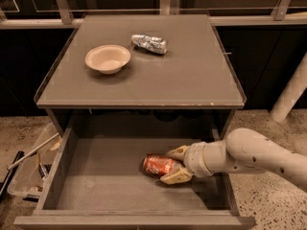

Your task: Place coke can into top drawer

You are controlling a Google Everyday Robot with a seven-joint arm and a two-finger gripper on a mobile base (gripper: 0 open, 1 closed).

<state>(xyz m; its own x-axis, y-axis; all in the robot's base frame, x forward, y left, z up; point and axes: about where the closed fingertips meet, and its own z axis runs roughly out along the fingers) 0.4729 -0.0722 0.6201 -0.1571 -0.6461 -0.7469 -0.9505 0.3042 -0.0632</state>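
Note:
The coke can, red with silver ends, lies on its side on the floor of the open top drawer, right of the drawer's middle. My gripper reaches in from the right, low inside the drawer. Its two tan fingers sit one behind and one in front of the can's right end, opened wide around it. The can rests on the drawer bottom.
On the cabinet top stand a cream bowl at the left and a crumpled silver can at the back middle. A clear plastic bin with tools sits on the floor left of the drawer. A white post stands at the right.

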